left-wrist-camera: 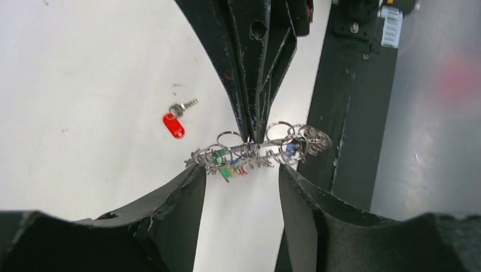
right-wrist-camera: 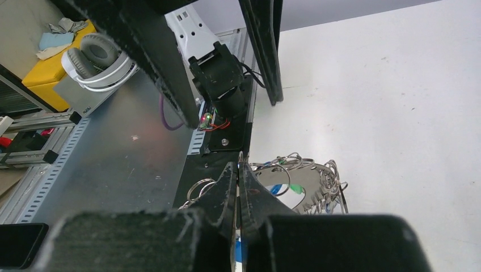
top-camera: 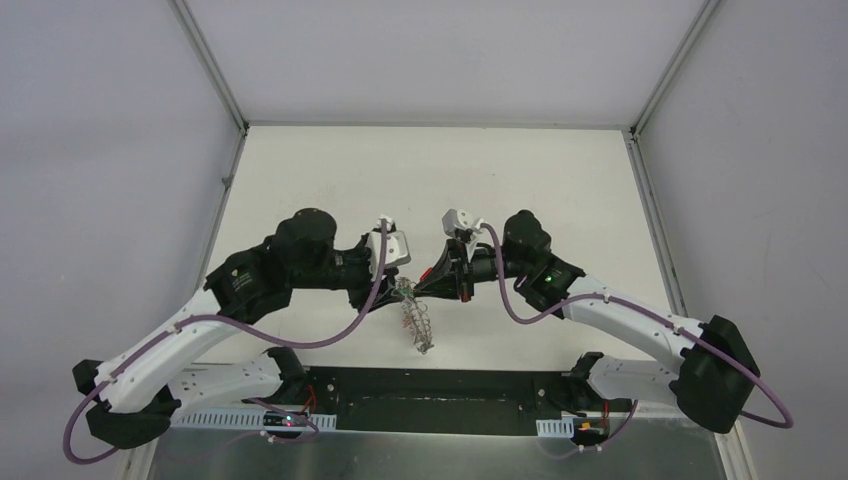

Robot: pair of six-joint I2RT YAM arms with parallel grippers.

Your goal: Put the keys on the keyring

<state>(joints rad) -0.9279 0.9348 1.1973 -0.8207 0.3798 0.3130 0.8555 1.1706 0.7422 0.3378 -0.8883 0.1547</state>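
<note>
The keyring (top-camera: 417, 318) is a flat grey ring edged with wire loops and coloured tags. It hangs above the table between the two arms. My right gripper (right-wrist-camera: 238, 168) is shut on its rim; the ring (right-wrist-camera: 309, 184) spreads to the right of the fingers. In the left wrist view the ring (left-wrist-camera: 258, 154) is edge-on, pinched by the right fingers (left-wrist-camera: 253, 107) coming from above. My left gripper (left-wrist-camera: 241, 175) is open, one fingertip under each end of the ring. The red-tagged key (left-wrist-camera: 175, 121) lies on the white table, apart. A blue tag (left-wrist-camera: 290, 148) shows among the loops.
A black base plate (top-camera: 430, 385) runs along the table's near edge, with a grey metal shelf (right-wrist-camera: 113, 158) beyond it. White headphones (right-wrist-camera: 99, 54) lie off the table. White walls (top-camera: 110, 150) stand round the table.
</note>
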